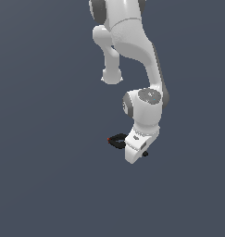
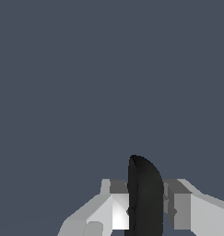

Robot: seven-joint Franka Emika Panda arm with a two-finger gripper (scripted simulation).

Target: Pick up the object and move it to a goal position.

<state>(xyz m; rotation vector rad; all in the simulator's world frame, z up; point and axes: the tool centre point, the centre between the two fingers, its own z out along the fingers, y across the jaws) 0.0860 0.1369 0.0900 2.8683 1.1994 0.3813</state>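
Note:
The object [image 1: 116,140] is a small black spring clamp with a tiny red tip [image 1: 109,139]. In the exterior view it sticks out toward that view's left from under the white hand. My gripper [image 1: 134,149] sits right over it, and its fingers are hidden behind the hand there. The wrist view shows the object [image 2: 143,198] as a dark rounded shape standing between the two grey fingers [image 2: 117,186], which press against both of its sides. The gripper [image 2: 144,188] is shut on the object.
A plain dark grey-blue ground surrounds the arm in both views. The white arm [image 1: 132,41] reaches down from the top of the exterior view. No goal marker shows.

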